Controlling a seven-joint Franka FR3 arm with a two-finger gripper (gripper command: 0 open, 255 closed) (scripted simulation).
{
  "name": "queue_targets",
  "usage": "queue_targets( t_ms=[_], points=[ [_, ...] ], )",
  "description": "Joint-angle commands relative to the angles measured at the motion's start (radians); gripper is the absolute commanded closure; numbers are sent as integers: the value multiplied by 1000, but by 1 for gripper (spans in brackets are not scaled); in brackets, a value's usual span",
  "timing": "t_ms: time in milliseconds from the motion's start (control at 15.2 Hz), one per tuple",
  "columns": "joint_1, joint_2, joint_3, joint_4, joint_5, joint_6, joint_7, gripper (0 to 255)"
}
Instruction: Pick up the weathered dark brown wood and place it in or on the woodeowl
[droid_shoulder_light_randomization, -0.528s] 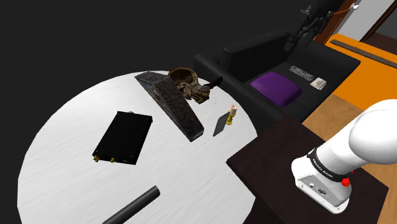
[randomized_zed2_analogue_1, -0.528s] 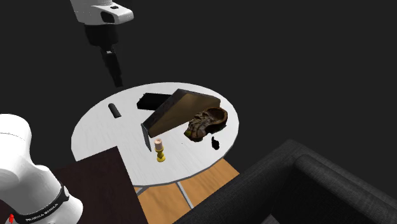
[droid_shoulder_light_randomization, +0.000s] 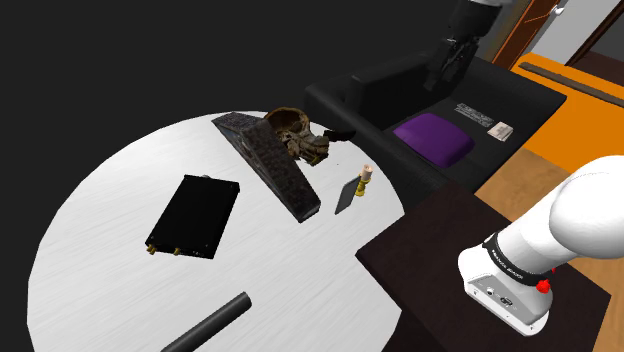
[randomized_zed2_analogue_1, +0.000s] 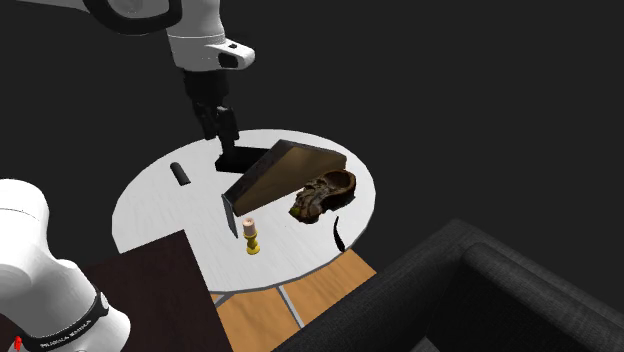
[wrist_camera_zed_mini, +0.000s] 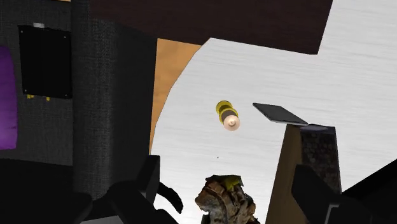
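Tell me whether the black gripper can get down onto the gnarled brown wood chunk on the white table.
Probably yes. The open black gripper hangs high up and off to the side of the gnarled brown wood chunk with nothing between them; the long dark slanted board and brown wooden bowl crowd its sides.

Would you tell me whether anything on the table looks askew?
Yes: the long dark board sits tilted on the round white table, not flat, and the small dark card beside the candle leans too.
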Motion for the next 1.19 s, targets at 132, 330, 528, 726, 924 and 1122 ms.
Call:
queue_targets(
  t_ms=[132, 330, 528, 726, 924, 1122],
  points=[
    [12, 129, -34, 8, -39, 102, -131, 0],
    [20, 241, -54, 36, -64, 171, -223, 0],
    [26, 357, -69, 77, -84, 235, -311, 0],
    [32, 475, -78, 129, -102, 291, -394, 0],
    [35, 593, -82, 191, -118, 339, -472, 0],
    [37, 712, -79, 263, -134, 379, -545, 0]
  ],
)
